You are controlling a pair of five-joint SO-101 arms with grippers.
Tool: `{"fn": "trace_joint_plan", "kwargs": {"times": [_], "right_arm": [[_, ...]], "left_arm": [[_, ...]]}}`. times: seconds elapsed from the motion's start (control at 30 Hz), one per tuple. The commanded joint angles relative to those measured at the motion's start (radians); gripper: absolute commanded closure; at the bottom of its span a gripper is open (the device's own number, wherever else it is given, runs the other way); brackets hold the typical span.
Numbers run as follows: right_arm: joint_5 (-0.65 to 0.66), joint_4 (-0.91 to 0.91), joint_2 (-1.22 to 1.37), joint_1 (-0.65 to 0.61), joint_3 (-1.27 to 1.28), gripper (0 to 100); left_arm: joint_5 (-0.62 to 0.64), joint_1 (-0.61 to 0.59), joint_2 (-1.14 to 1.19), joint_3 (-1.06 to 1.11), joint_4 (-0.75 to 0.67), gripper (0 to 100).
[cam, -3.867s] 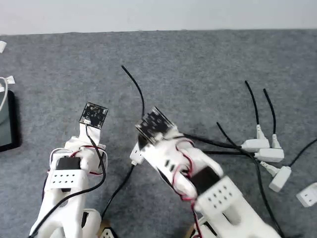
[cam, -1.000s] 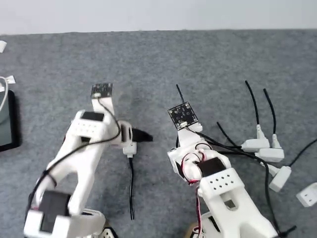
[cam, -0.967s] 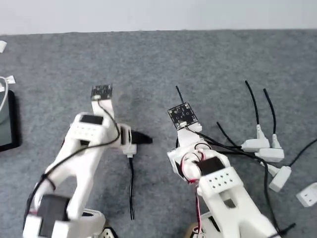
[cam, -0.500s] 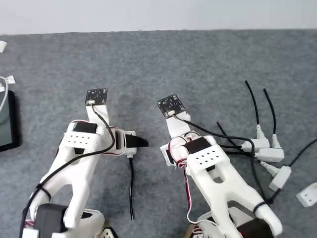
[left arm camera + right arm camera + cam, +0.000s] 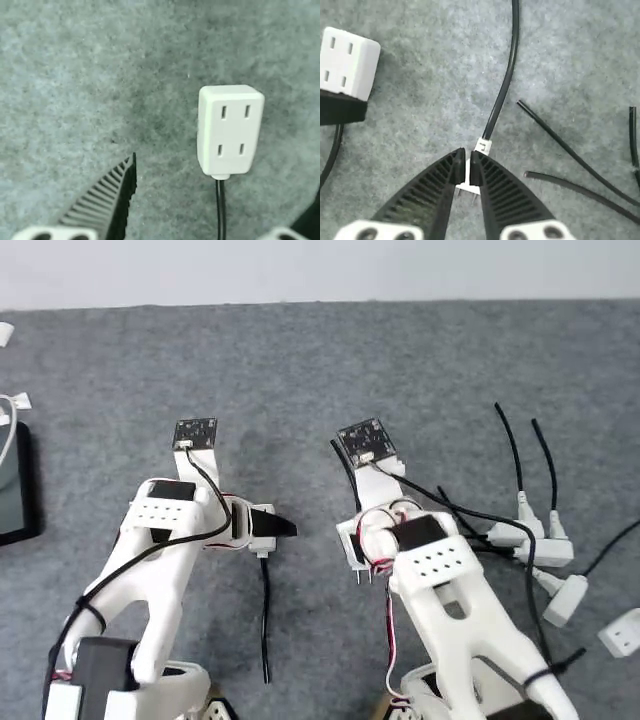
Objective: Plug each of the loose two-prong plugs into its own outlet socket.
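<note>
A white two-socket outlet block point(image 5: 229, 129) lies on the grey carpet with its black cord trailing toward the arm bases; in the high view the outlet block point(image 5: 262, 543) sits just under my left gripper point(image 5: 270, 528). That gripper is open, one ribbed finger point(image 5: 112, 197) standing to the side of the block without touching it. My right gripper point(image 5: 468, 161) is shut on a white two-prong plug point(image 5: 481, 145), prongs pointing back toward the arm and its black cord running away. In the high view the right gripper point(image 5: 358, 558) holds the plug beside the outlet block point(image 5: 347, 62).
Three more white plugs point(image 5: 530, 545) with black cords lie in a cluster at the right, and another white outlet block point(image 5: 622, 632) sits near the right edge. A dark flat device point(image 5: 10, 480) lies at the left edge. Loose cord ends point(image 5: 570, 150) cross the carpet.
The left arm came forward over the outlet block and has stayed there. The right arm, holding the plug, swung away to the right and has now turned a little away from the block.
</note>
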Motion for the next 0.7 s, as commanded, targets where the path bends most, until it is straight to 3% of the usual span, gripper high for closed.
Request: {"fn": "trace_joint_plan", "kwargs": {"times": [0.0,0.67], "right_arm": [[-0.012,-0.018,-0.035,0.012,-0.006,98.9],[-0.011,-0.03,0.344,0.016,-0.149,98.9]], "left_arm": [[-0.012,-0.009,-0.005,-0.048,-0.021,50],[-0.015,-0.011,-0.005,-0.041,-0.037,50]]}}
